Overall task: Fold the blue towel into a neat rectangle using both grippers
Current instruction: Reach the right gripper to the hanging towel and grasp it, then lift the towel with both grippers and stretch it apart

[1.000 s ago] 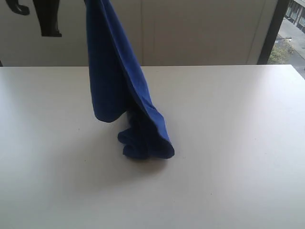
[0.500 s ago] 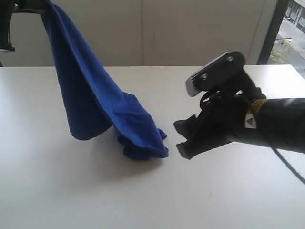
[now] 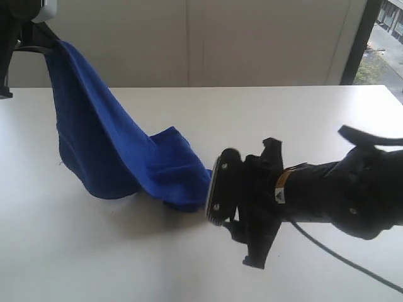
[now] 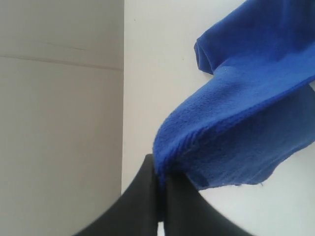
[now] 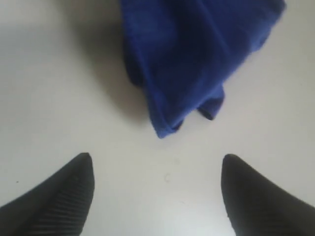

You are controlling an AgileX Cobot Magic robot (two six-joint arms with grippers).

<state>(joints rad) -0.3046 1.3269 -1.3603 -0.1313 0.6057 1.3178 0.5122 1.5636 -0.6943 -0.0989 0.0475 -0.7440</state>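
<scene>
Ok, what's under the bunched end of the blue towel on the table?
Only bare white table shows around the blue towel. Its bunched end rests on that surface, so anything beneath the folds is covered. The right gripper, jaws open, is short of it, not underneath.

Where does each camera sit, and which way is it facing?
Exterior: off the arms, looking across the table toward the wall; shows the left gripper holding the towel up and the open right gripper low beside it.
Left wrist: behind the shut left fingers, looking along them at the pinched towel edge.
Right wrist: behind the open right fingers, looking down at the towel's free end on the table.
Shared: towel and table, in all three.
</scene>
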